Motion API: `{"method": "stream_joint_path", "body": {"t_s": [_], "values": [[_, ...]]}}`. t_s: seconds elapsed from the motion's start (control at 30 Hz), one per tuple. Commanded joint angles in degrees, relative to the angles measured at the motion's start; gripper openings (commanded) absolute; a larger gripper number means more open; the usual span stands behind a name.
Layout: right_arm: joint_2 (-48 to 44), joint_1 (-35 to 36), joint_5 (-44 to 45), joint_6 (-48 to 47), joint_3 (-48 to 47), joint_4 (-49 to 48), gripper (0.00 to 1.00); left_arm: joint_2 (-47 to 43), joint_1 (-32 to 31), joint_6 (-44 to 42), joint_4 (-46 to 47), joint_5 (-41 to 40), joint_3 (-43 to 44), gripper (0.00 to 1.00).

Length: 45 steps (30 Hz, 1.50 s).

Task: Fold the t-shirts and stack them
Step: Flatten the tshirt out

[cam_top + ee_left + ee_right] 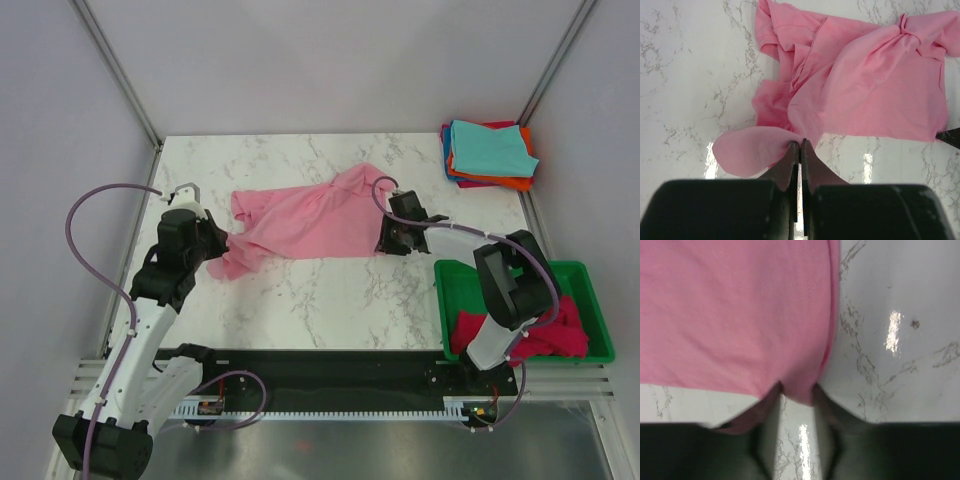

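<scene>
Left gripper (800, 146), jaws shut on one pink shirt (300, 225); right gripper (797, 390), jaws half open astride its hem; one bin (575, 268); one folded stack (490, 150).

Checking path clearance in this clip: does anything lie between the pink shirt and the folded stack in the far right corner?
Nothing visible does. Only bare marble table lies between the pink t-shirt and the folded stack; the right gripper sits at the shirt's right edge.
</scene>
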State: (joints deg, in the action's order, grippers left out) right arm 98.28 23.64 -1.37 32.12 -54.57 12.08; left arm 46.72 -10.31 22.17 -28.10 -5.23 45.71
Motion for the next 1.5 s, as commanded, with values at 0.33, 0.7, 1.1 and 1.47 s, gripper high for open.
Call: {"method": "stream_joint_path", "body": {"t_s": [0.33, 0.7, 1.1, 1.47], "values": [[-15.35, 1.23, -4.52, 0.75, 0.79, 2.75, 0.0, -2.95, 0.11, -5.29, 0.15, -3.01, 5.33, 0.02], [-46.15, 7.12, -2.76, 0.31, -17.14, 13.76, 0.0, -7.95, 0.2, -17.5, -2.31, 0.57, 25.37, 0.02], [-59.78, 7.12, -5.01, -6.36, -26.03, 8.49, 0.0, -9.73, -0.59, -35.61, 5.24, 16.03, 43.66, 0.02], [-24.05, 3.1, 32.39, -15.16, -45.79, 20.96, 0.0, 28.3, -0.51, -44.76, 4.64, 18.69, 61.94, 0.02]]}}
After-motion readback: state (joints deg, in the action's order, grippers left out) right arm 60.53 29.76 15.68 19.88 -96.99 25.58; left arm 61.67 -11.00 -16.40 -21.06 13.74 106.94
